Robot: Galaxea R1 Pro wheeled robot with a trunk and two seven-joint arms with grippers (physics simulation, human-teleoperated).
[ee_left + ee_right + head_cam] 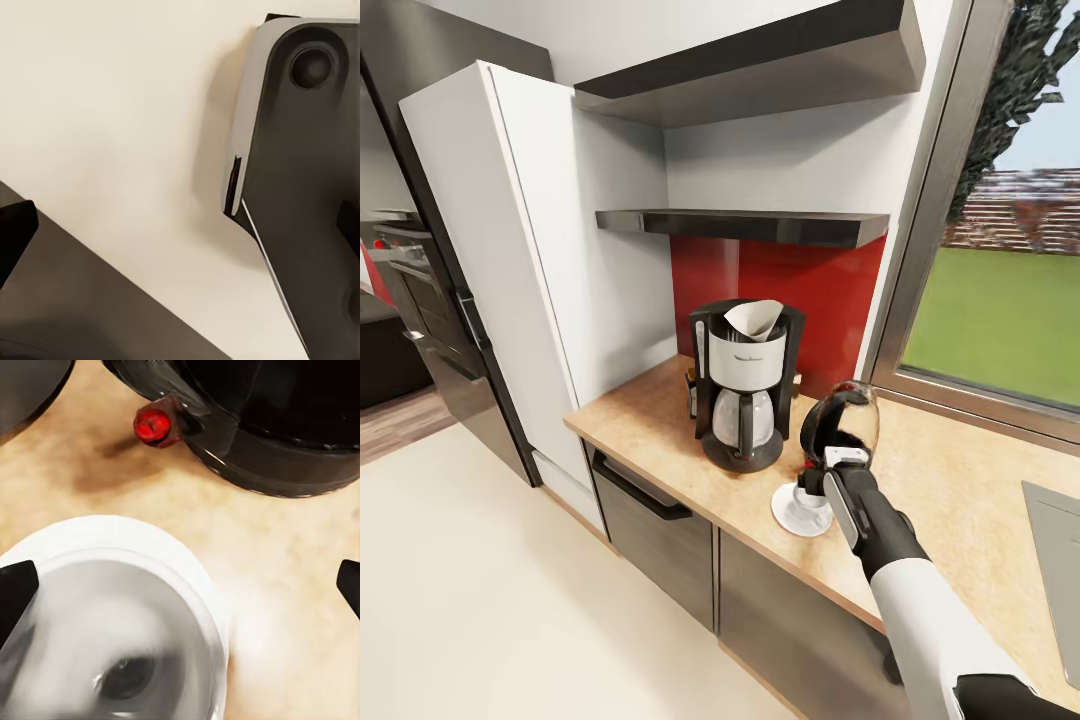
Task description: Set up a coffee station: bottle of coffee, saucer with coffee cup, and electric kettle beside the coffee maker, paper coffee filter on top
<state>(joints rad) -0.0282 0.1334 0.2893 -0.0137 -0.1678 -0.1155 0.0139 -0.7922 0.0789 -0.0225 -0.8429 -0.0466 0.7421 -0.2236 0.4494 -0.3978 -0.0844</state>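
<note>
Hovering your right pincer point(812, 488), jaws wide and empty, over the coffee cup point(112, 637) on its saucer point(792, 517), just beside the coffee maker point(745, 390). Electric kettle point(842, 420) tilted against it: likely next, stand it upright on the countertop point(960, 480). Left pincer: can't tell.

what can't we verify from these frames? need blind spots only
- Bottle of coffee: head view, mostly hidden behind the coffee maker; label unreadable.
- Coffee cup on the saucer: head view, partly covered by the right hand; right wrist view cuts it off at the edge.
- Electric kettle: base hidden by the right hand; whether it stands on the countertop can't be told.
- Left hand: left wrist view, fingertip dark and cropped.
</note>
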